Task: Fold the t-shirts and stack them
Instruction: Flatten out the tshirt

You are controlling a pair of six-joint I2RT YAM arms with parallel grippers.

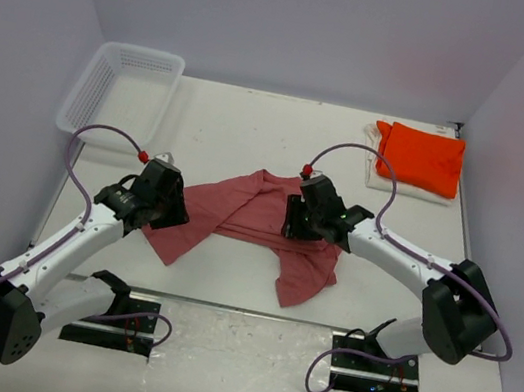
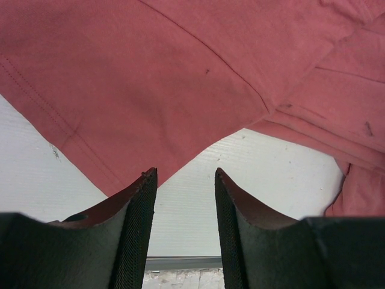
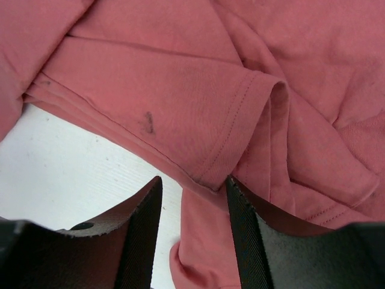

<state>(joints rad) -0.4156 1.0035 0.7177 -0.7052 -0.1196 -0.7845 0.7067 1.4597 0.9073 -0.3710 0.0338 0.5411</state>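
At the far left of the table [image 1: 253, 134] sat a white basket [image 1: 86, 99], and at the far right an orange t-shirt [image 1: 421, 158] lay folded on a white t-shirt [image 1: 386, 183], both well away from the arms. The rose-red t-shirt [image 1: 248, 216] lay crumpled in the middle between the two arms. The left end effector [image 2: 183, 174] had its fingers apart over bare table, just short of the shirt's edge, and the right end effector [image 3: 194, 180] was apart too, a stitched hem right at its tips but not pinched.

Lab test cell from where I sit: bare table [image 1: 243, 132] boxed in by blank walls [image 1: 313, 22] on three sides, two arms [image 1: 72, 239] bolted to plates [image 1: 112, 324] at its near edge.
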